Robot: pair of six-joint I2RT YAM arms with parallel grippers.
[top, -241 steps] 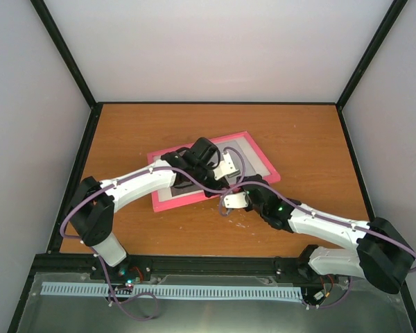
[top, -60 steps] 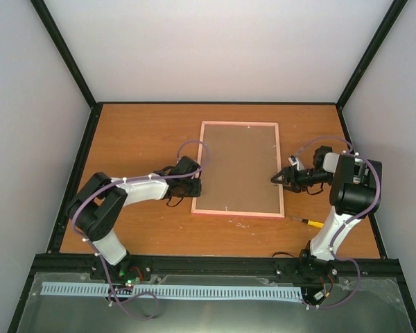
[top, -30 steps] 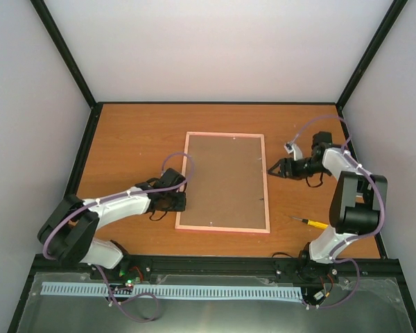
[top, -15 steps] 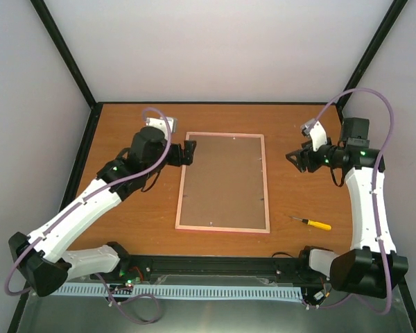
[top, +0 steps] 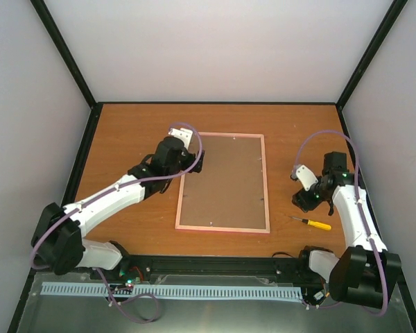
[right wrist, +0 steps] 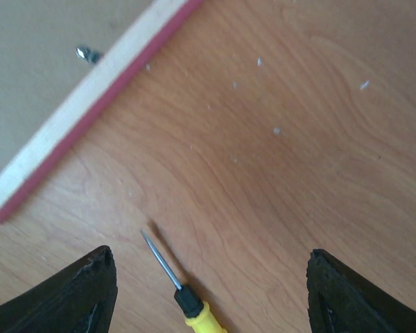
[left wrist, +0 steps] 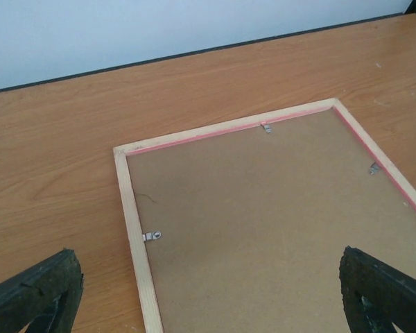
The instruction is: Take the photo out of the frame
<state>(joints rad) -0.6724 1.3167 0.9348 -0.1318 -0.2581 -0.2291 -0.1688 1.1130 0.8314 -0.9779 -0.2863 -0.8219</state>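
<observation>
Frame [top: 222,182] back-up on bench [top: 125,132]. L pincer [left wrist: 208,288] wide open, empty, over its corner; R pincer [right wrist: 215,277] part open, empty, over screwdriver [top: 312,223].

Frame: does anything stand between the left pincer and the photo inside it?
Yes. The frame lies back up; its brown backing panel fills the opening, held by metal tabs. No photo shows.

A yellow-handled screwdriver [top: 313,223] is laid flat near the wooden table's [top: 125,139] near right corner; a brown backing panel [top: 225,180] is seen mid-table.
</observation>
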